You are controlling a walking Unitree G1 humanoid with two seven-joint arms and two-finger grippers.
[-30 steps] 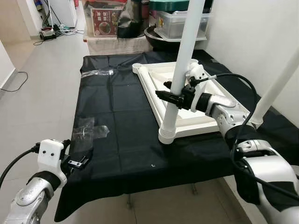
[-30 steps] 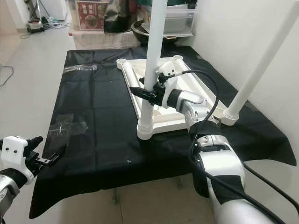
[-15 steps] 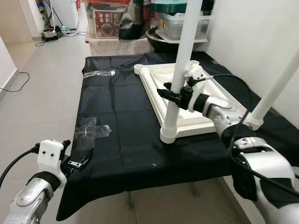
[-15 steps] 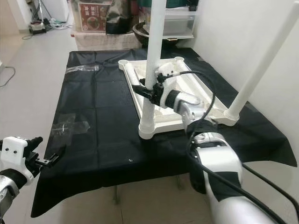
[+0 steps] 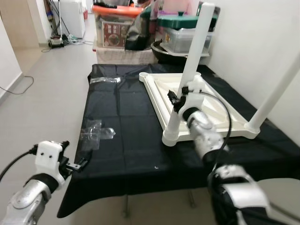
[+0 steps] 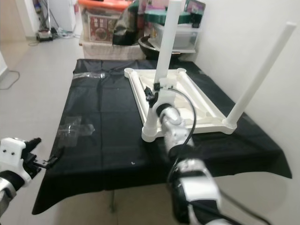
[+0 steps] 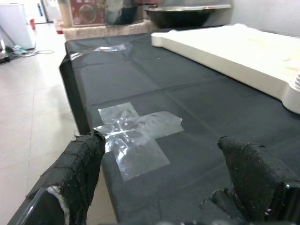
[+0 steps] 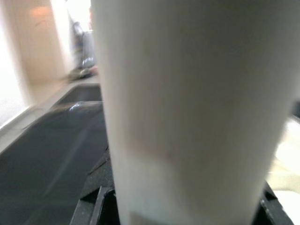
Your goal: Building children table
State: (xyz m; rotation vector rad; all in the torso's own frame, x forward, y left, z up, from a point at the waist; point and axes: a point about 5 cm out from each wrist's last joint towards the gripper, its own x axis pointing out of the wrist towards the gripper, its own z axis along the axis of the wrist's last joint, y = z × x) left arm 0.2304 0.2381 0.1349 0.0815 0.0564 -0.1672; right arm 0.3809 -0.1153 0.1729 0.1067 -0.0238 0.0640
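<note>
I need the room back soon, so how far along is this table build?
Roughly half done. The upturned white tabletop lies on the black cloth with two legs standing in its near corners. The right gripper grips the near-left leg, apparently seating it. The two far corner sockets look empty.

The right hand (image 5: 177, 99) has swung lower and round to the near side of the leg, its arm now stretched nearly straight, and still clamps the upright white leg (image 5: 186, 85), which stands in its corner much as before.

Bare black cloth (image 5: 126, 140) left of tabletop (image 5: 220, 110) — upright legs (image 5: 190, 75), plastic scraps (image 5: 96, 133) obstruct
</note>
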